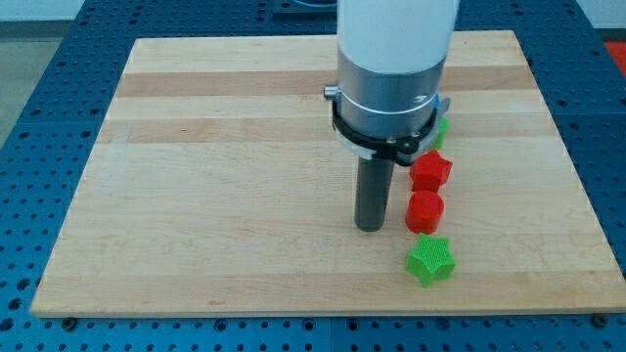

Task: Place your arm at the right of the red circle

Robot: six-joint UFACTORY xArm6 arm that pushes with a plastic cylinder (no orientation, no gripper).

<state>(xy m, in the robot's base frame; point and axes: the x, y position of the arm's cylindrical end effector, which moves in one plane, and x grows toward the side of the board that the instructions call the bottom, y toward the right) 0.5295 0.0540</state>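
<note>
Camera view shows my tip (pixel 369 227) just left of the red circle (pixel 424 211) on the surface (pixel 215 196), no claw visible, so crossing rightward risks shoving it across the empty table

Coming straight down from 12 o'clock, fat white upper arm section, then a silvery grey collar with a black clamp ring around its lower edge. Below that, just a plain dark rod, dead vertical, no tilt visible. My tip (pixel 369 228) planted a bit right of centre and toward 6 o'clock, looks like touching the counter (pixel 215 186). Top of arm cropped out of frame.
</note>
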